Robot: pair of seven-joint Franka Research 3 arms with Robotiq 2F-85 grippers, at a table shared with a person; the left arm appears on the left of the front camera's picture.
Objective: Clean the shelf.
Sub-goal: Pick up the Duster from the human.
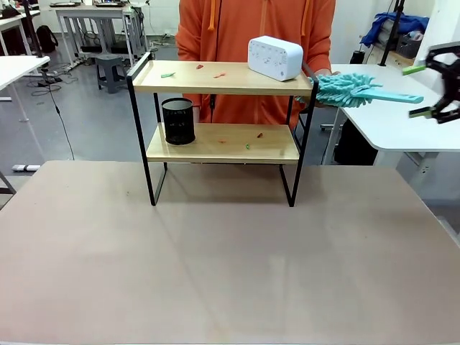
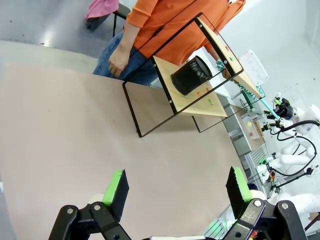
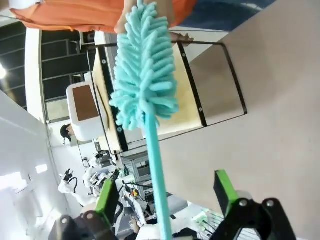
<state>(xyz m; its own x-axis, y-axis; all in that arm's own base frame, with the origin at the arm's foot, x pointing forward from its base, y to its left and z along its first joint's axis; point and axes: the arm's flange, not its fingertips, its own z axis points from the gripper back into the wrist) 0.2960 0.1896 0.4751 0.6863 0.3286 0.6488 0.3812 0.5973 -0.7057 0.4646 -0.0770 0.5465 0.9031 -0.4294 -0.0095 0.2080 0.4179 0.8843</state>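
Shelf (image 1: 187,80) stands on the worktop (image 1: 215,273), beyond your right hand (image 1: 424,92), with coloured scraps (image 1: 167,74) on both boards. Step in hand looks like the handover: the person grips the teal duster (image 1: 345,89) by its fluffy end. Right hand is spread, with the handle between the pads and touching neither. Next, clench squarely on the handle, then let the person release. Left hand (image 2: 177,182) is spread and empty, with the shelf well ahead of it.
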